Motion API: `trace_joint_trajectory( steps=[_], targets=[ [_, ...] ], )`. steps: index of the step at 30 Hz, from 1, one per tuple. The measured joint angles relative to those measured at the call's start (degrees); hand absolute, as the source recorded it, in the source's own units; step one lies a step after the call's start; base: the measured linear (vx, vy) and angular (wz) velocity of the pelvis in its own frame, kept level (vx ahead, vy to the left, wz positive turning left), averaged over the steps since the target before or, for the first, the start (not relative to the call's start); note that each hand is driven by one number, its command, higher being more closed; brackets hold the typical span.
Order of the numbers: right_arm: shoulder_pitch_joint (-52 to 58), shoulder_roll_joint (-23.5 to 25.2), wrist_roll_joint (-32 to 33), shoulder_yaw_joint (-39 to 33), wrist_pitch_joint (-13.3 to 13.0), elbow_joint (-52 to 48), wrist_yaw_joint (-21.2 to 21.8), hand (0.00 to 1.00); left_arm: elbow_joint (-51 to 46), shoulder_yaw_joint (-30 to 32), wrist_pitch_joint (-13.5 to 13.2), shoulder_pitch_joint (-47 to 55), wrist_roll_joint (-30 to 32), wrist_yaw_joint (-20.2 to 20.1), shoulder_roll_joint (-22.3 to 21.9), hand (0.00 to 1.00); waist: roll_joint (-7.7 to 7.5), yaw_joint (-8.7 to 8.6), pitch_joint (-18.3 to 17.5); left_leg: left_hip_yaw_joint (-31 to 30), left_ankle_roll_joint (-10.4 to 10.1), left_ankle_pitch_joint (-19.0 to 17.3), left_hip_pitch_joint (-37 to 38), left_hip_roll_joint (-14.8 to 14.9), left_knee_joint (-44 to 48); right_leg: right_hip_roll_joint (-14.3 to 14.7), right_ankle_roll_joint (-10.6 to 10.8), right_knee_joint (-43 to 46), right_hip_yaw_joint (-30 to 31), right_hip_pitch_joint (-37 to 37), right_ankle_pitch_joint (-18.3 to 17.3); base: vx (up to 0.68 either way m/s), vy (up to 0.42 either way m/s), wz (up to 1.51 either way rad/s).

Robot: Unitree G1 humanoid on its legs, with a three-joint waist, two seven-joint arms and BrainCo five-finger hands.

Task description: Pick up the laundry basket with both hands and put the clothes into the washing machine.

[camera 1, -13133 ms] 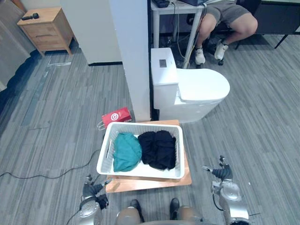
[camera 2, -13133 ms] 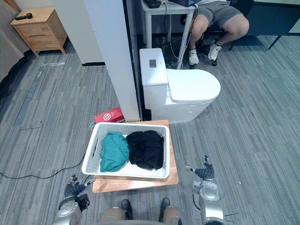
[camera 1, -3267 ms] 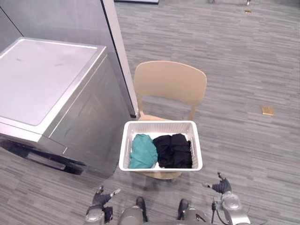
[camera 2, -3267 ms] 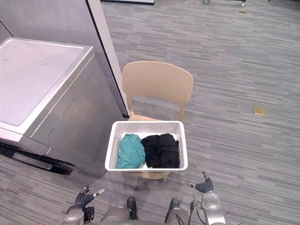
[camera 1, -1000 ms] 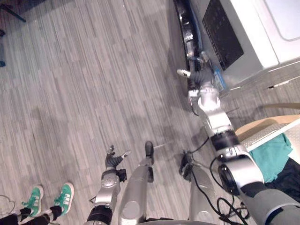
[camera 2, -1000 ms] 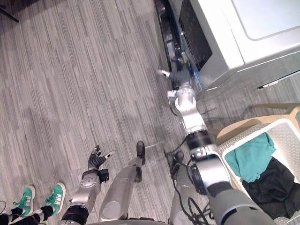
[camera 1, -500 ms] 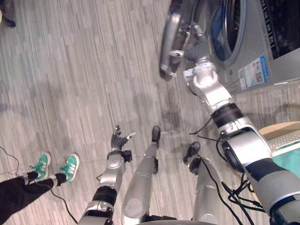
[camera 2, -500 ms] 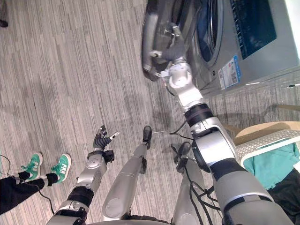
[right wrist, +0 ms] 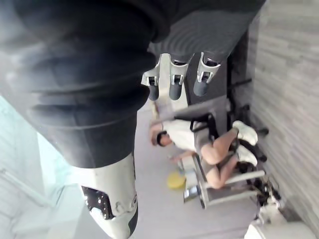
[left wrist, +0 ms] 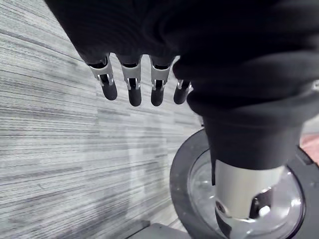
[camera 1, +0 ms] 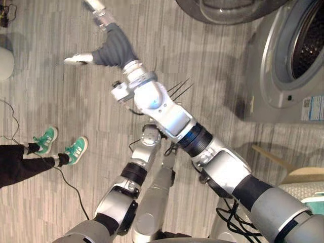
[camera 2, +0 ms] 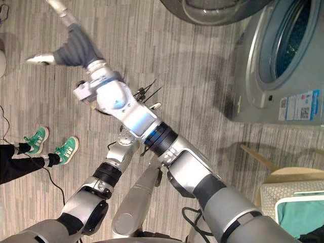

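The grey washing machine (camera 1: 276, 76) stands at the right with its drum (camera 1: 310, 48) exposed. Its round door (camera 1: 228, 9) hangs open at the top of the view. My right hand (camera 1: 109, 48) reaches far out to the upper left over the floor, open with fingers and thumb spread, holding nothing. My left hand (camera 1: 151, 136) sits low near the middle, partly behind the right arm; its fingers (left wrist: 134, 92) are straight and empty, with the door (left wrist: 194, 189) beyond them. The white laundry basket (camera 2: 291, 201) with a teal garment (camera 2: 304, 220) rests on a tan chair (camera 2: 281, 177) at the lower right.
A person's legs in green shoes (camera 1: 45, 137) stand at the left on the grey plank floor (camera 1: 61, 101). A seated person (right wrist: 199, 142) shows far off past my right fingers (right wrist: 172, 85). A cable runs across the floor near the shoes.
The camera has swung. My right hand has left the washer door's edge and swept out to the left; the door now stands wide open and the drum shows.
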Motion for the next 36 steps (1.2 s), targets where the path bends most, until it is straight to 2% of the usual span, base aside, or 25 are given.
trace_joint_trajectory(
  steps=[2,3,4,9,13,16,18,21,23,25,28,30,32,35,36],
  targets=[
    [6.36,-3.64,-0.14,-2.98,1.08,0.01,-0.10,0.00,0.41,0.72,-0.07,0.13,-0.01,0.25,1.92,0.00,-0.07,-1.54,0.04,3.64,0.02,0.00,0.19,1.19,-0.05,2.14,0.19,-2.73,3.59,-0.91,2.83,0.00,-0.004,-0.80],
    [6.36,-3.64,-0.14,-2.98,1.08,0.01,-0.10,0.00,0.41,0.72,-0.07,0.13,-0.01,0.25,1.92,0.00,-0.07,-1.54,0.04,3.64,0.02,0.00,0.19,1.19,-0.05,2.14,0.19,-2.73,3.59,-0.91,2.83,0.00,0.001,-0.96],
    [12.02,-3.87,-0.10,-2.93,1.70,0.01,0.05,0.00,0.69,1.11,-0.27,-0.75,0.01,0.89,3.26,0.00,-0.26,-3.16,0.10,6.14,0.04,0.01,1.57,2.17,-0.82,3.79,0.34,-5.05,6.47,-0.79,4.92,-0.02,-0.008,-0.99],
    [23.81,-3.92,-0.22,-4.07,2.03,-1.41,1.59,0.00,0.92,3.94,-1.01,-2.49,0.95,1.87,5.46,0.00,-0.33,-5.96,0.08,10.00,0.07,0.00,5.44,3.76,-2.97,6.61,0.10,-6.77,11.22,-0.41,7.07,-0.03,-0.036,-0.66],
    [35.30,-4.69,-0.81,-7.26,1.96,-7.01,3.39,0.00,0.80,5.84,-0.79,1.60,2.88,1.67,6.92,0.00,-0.36,-6.21,0.10,10.85,0.22,-0.12,6.82,4.19,-3.17,7.39,-0.10,-6.75,11.43,0.29,6.99,-0.03,-0.050,-0.12],
    [42.05,-5.10,-0.90,-8.07,1.89,-10.86,5.29,0.00,-1.26,8.53,-0.79,7.15,3.52,1.46,8.00,0.00,-0.64,-6.25,0.15,11.53,1.86,-1.27,7.41,4.17,-2.94,7.25,0.18,-6.60,11.89,0.69,6.72,-0.01,-0.023,-0.06],
    [46.09,-4.96,-1.14,-9.54,1.77,-12.37,6.18,0.00,-3.91,9.62,-0.46,9.19,4.04,1.14,9.83,0.00,-1.37,-6.18,0.17,12.18,2.18,-1.52,7.64,4.12,-2.89,7.21,0.32,-6.80,12.61,0.60,6.78,0.01,-0.004,-0.08],
    [49.05,-3.72,-2.56,-9.21,2.18,-12.28,8.48,0.00,-7.42,9.68,2.39,0.31,5.07,1.65,13.84,0.00,-3.37,-6.36,0.26,13.66,2.22,-1.56,7.82,4.30,-2.77,7.75,0.92,-8.10,13.91,0.78,7.84,-0.01,0.012,-0.24],
    [48.69,-1.57,-4.19,-8.27,2.04,-12.48,9.46,0.00,-6.99,9.45,1.48,-8.21,5.29,1.49,17.05,0.00,-5.59,-8.77,0.66,15.15,2.45,-1.68,7.56,4.55,-2.73,8.33,1.03,-9.97,15.29,0.60,9.81,-0.01,0.021,-0.39],
    [49.49,-1.04,-4.74,-8.71,2.16,-12.95,9.36,0.00,-6.88,9.51,2.74,-12.45,5.80,1.55,16.64,0.00,-6.48,-9.84,0.72,16.38,2.97,-2.09,6.86,5.00,-1.79,8.98,1.23,-11.92,16.42,0.65,11.40,0.02,0.026,-0.37],
    [52.19,-1.60,-5.34,-11.64,2.17,-15.23,8.91,0.00,-4.79,9.56,3.70,-15.48,6.39,1.63,16.22,0.00,-6.61,-11.08,0.77,17.81,3.87,-3.15,6.23,5.17,-0.18,9.15,1.50,-12.86,17.39,0.68,11.99,0.05,0.008,-0.22],
    [53.57,-1.90,-5.34,-13.33,2.10,-16.53,8.84,0.00,-3.29,10.10,4.43,-15.55,7.23,1.75,16.91,0.00,-6.76,-11.06,0.86,18.37,3.63,-4.38,5.86,5.63,1.58,9.46,1.50,-12.86,17.84,0.78,11.99,0.05,-0.029,-0.18],
    [53.63,-2.30,-5.31,-14.19,1.99,-16.75,8.76,0.00,-1.92,11.18,4.62,-15.92,7.68,1.88,19.35,0.00,-7.87,-10.81,1.53,19.35,3.37,-6.13,5.30,6.65,4.29,10.24,1.26,-13.01,18.82,0.88,12.14,0.03,-0.056,-0.25],
    [54.54,-2.81,-5.23,-14.51,1.94,-18.50,8.53,0.00,-0.12,12.36,5.09,-18.40,9.10,2.02,21.11,0.00,-8.17,-10.81,1.77,19.37,3.30,-7.15,3.91,7.61,5.94,10.87,0.90,-13.95,18.54,0.80,12.57,0.01,-0.036,-0.08],
    [54.66,-2.77,-5.22,-14.72,1.85,-19.54,8.26,0.00,0.21,12.41,5.48,-19.98,9.70,2.03,22.53,0.00,-8.69,-10.80,2.06,19.47,3.44,-7.67,3.22,7.90,6.80,11.02,0.86,-13.98,18.55,0.43,12.62,0.00,0.000,0.00]
  ],
)
